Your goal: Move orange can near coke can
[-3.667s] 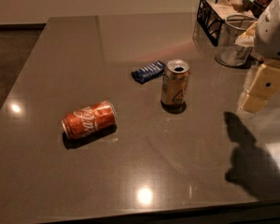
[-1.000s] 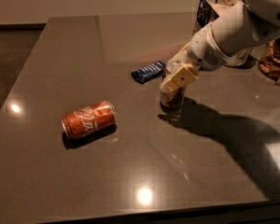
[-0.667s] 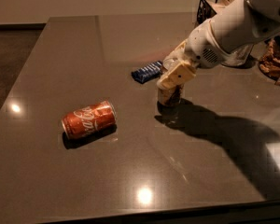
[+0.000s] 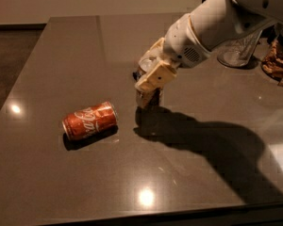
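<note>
The coke can lies on its side on the dark table, left of centre, white script facing me. My gripper reaches in from the upper right and is shut on the orange can, which stands upright between the fingers. Only the can's shadowed lower part show; the beige front finger covers its middle. The orange can is a short gap to the right of the coke can and slightly farther back. I cannot tell whether it rests on the table or hangs just above it.
A clear glass and a jar with brown contents stand at the back right behind my arm. The arm's shadow falls across the table's right front. The table's front edge runs along the bottom, and its left edge borders the floor.
My gripper came in from the right and closed on the orange can. It has since carried the can to the left and forward, closer to the coke can. The coke can has not moved.
</note>
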